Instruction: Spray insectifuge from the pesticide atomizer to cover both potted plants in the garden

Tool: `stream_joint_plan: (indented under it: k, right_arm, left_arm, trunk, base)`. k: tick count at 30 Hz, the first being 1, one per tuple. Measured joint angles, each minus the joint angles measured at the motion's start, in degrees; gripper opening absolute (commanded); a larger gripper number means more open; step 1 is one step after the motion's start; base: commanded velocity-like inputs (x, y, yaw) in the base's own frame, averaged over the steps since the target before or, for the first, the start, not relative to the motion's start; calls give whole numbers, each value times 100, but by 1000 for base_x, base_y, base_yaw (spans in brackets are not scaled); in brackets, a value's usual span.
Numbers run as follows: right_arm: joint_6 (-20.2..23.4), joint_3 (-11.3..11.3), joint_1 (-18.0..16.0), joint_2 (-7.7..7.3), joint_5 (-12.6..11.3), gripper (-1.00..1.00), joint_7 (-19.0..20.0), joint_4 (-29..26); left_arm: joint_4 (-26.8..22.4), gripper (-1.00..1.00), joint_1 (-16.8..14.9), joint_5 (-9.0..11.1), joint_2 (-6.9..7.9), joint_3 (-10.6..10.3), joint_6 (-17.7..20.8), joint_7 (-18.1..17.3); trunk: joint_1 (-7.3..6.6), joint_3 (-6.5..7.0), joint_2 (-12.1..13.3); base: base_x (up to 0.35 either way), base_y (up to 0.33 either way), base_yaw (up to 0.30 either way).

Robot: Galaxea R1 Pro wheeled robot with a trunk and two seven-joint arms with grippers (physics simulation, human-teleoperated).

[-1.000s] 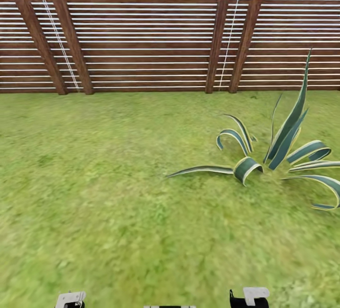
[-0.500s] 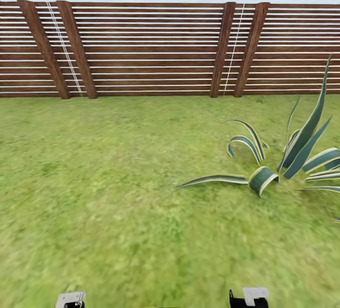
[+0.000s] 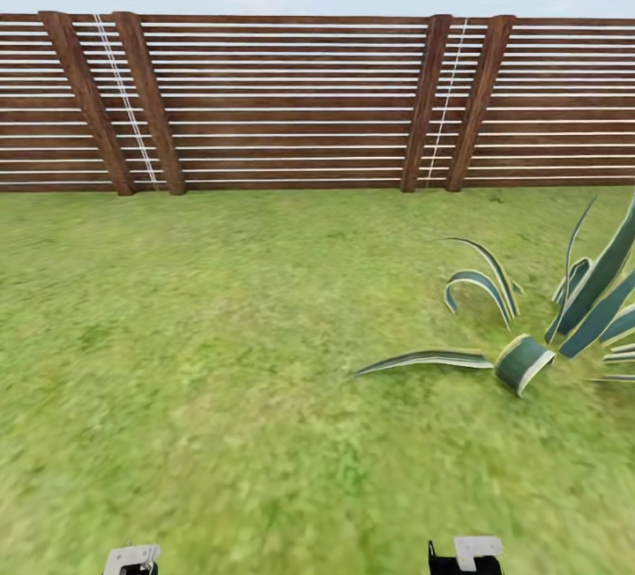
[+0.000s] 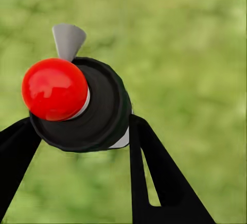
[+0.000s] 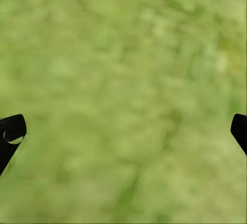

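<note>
Lawn (image 3: 220,337) covers most of the head view, one continuous patch, blurred toward the bottom. One brown slatted fence (image 3: 291,103) runs across the upper third, with four slanted posts in two pairs, sky above. One striped spiky plant (image 3: 547,328) at the right edge, mid-height, cut off by the frame; no pot visible on it, roughly eight long leaves, some curled. Two arm tips at the bottom edge: left (image 3: 132,559), right (image 3: 466,555). In the left wrist view, left gripper (image 4: 82,147) has two black fingers pinching the pesticide atomizer (image 4: 85,108) seen top-down: black round cap, one red knob, one grey nozzle. In the right wrist view, right gripper (image 5: 126,134) fingers spread wide, nothing between them, grass behind
</note>
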Motion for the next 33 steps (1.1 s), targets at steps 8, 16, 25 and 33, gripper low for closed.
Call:
stream_joint_plan:
  k: [8, 16, 25, 33]
  right_arm:
    - [0, 0, 0, 0, 0, 100, 6, 0]
    - [0, 0, 1, 0, 0, 100, 7, 0]
    - [-2, 1, 0, 7, 0, 100, 7, 2]
    - [-2, 1, 1, 8, 0, 100, 7, 2]
  left_arm:
    - [0, -100, 0, 0, 0, -1, 2, 0]
    - [0, -100, 0, 0, 0, 0, 2, 0]
    - [0, -100, 0, -3, 0, -1, 2, 0]
    - [0, -100, 0, -3, 0, -1, 2, 0]
  trunk:
    - [0, 69, 0]
    - [0, 122, 0]
    - [0, 133, 0]
    - [0, 133, 0]
  base:
    - [293, 196, 0]
    - [301, 181, 0]
    - [301, 180, 0]
    - [301, 180, 0]
